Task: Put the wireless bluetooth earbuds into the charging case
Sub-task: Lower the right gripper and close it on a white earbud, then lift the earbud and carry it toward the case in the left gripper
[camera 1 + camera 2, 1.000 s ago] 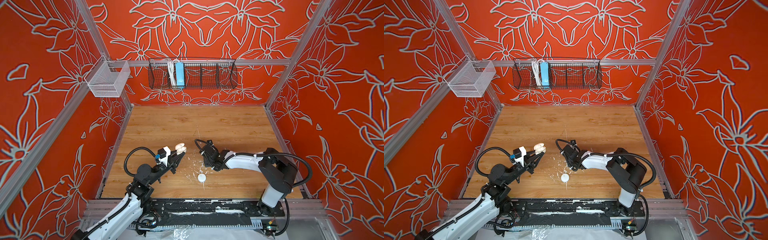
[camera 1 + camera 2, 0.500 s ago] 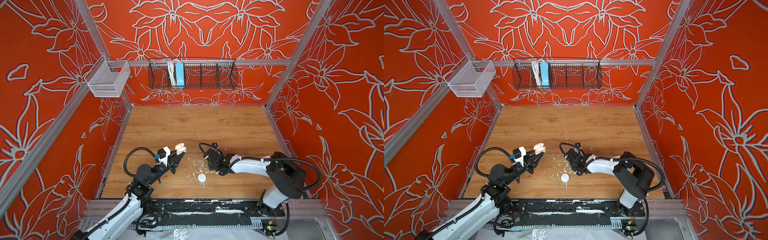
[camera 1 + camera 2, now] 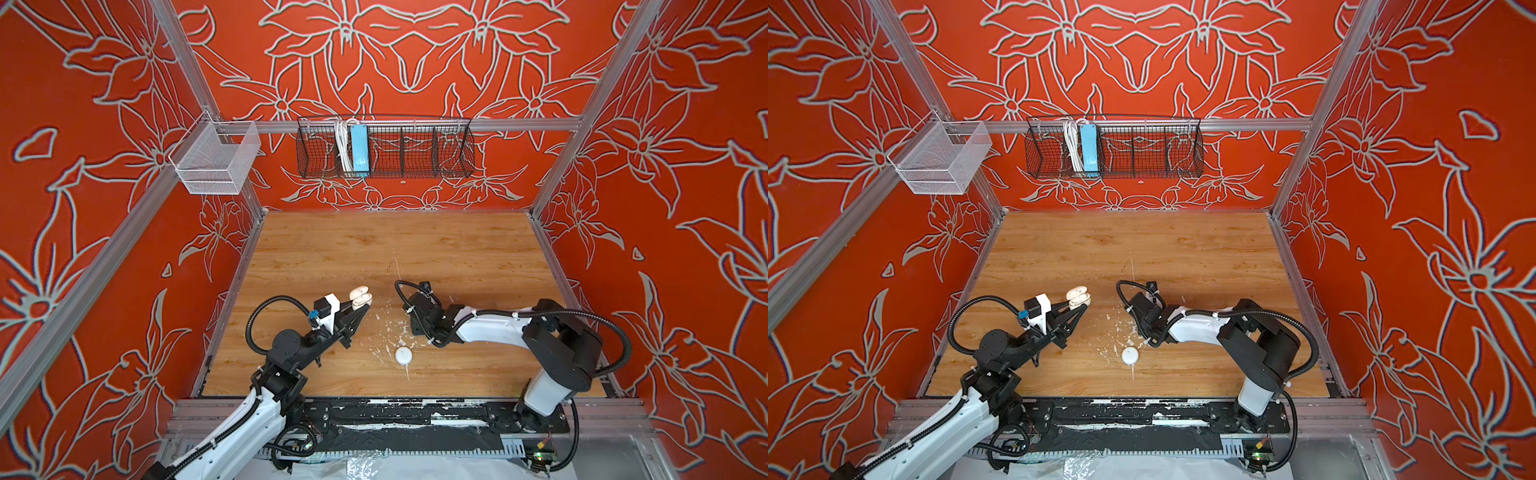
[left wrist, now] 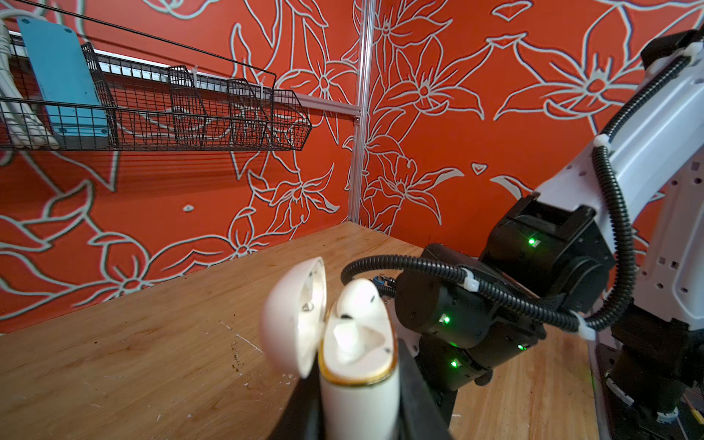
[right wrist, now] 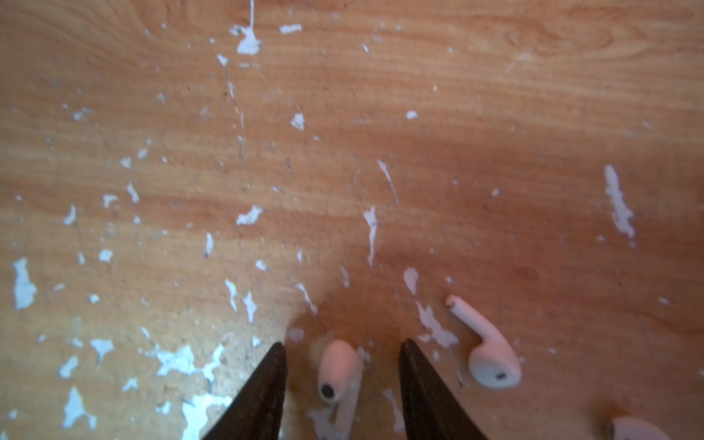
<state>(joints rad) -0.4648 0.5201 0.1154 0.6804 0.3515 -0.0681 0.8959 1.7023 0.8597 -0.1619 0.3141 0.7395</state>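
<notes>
My left gripper (image 4: 358,381) is shut on a cream clamshell case (image 4: 358,407) and holds it above the table, lid (image 4: 293,316) swung open. One white earbud (image 4: 358,304) sits in it. Both top views show this case (image 3: 360,296) (image 3: 1077,296) at the fingertips. A round white object lies on the table. My right gripper (image 5: 344,344) is open and low over the wood, its fingers either side of an earbud (image 5: 339,369) without touching it. A second earbud (image 5: 491,354) lies just outside one finger.
White paint flecks (image 5: 179,362) cover the wood around the right gripper. Another small white piece (image 5: 632,428) shows at the edge of the right wrist view. A black wire basket (image 3: 384,147) and a white mesh bin (image 3: 216,160) hang on the walls. The right arm's wrist (image 3: 428,318) sits near the round object.
The right arm has shifted its wrist a little toward the front and right over the flecked patch. The left arm and its case have not moved.
</notes>
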